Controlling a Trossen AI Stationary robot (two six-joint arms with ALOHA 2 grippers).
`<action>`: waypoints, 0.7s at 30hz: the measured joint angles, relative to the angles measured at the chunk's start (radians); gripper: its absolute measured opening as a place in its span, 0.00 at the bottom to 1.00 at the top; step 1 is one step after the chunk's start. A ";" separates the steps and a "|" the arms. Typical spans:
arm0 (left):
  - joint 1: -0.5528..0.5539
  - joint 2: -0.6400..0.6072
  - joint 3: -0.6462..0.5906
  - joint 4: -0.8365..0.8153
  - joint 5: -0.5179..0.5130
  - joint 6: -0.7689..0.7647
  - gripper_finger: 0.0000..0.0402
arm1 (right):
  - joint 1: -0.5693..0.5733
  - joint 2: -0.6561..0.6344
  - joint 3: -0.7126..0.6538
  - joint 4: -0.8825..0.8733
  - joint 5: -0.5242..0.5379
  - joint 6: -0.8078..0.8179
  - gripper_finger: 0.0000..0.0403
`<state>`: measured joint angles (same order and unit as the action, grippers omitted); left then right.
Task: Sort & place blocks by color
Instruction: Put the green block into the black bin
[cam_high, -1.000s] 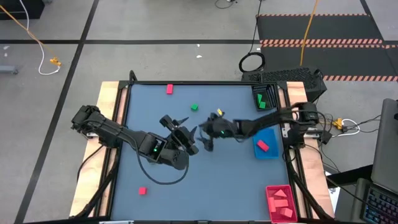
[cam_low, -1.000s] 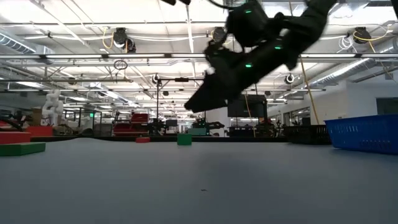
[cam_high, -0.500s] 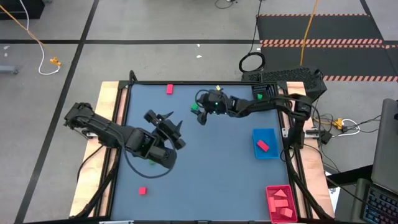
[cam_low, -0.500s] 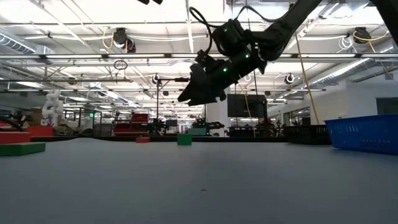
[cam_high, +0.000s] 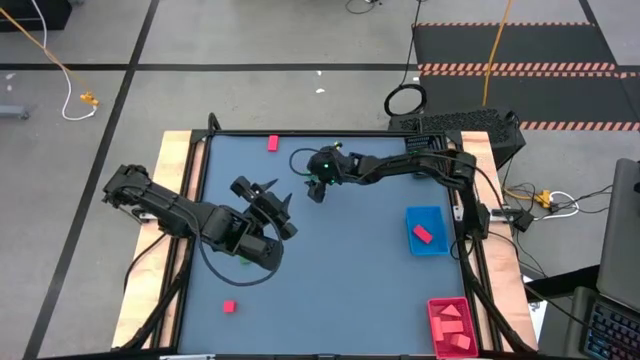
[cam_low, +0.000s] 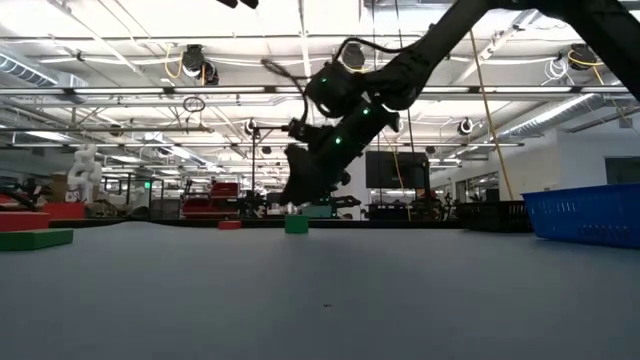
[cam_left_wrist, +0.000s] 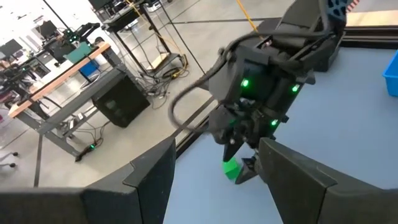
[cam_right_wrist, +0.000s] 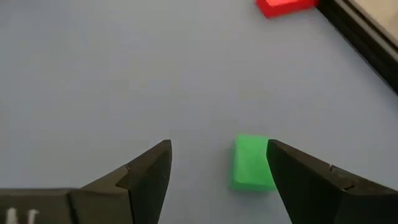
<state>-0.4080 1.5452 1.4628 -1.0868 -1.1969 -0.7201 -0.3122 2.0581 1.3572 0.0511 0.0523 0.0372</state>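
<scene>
R gripper (cam_high: 314, 190) near table's far edge, L gripper (cam_high: 268, 196) mid-table, red block (cam_high: 229, 307) near front

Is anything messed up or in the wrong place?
A red block lies in the blue tray, not the red tray. Nothing looks spilled or broken. The right tool hangs open above a green block.

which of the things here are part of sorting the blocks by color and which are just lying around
Part of the job: green block between the open right gripper fingers; red block at the far edge; red block near the front; blue tray; red tray; black tray; left gripper, waiting.

Lying about: yellow cable; black cable coil.
</scene>
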 joint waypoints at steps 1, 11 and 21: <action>0.001 0.000 0.000 -0.005 0.000 0.000 0.58 | 0.000 0.007 0.009 -0.011 0.016 -0.003 0.64; 0.006 0.000 0.000 -0.023 -0.005 -0.009 0.58 | -0.004 0.017 0.011 -0.028 0.079 0.003 0.61; 0.015 0.000 0.000 -0.018 -0.007 -0.012 0.58 | -0.030 0.067 0.016 0.002 0.038 0.008 0.44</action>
<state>-0.3929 1.5452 1.4629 -1.1046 -1.2037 -0.7319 -0.3424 2.1255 1.3735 0.0526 0.0898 0.0448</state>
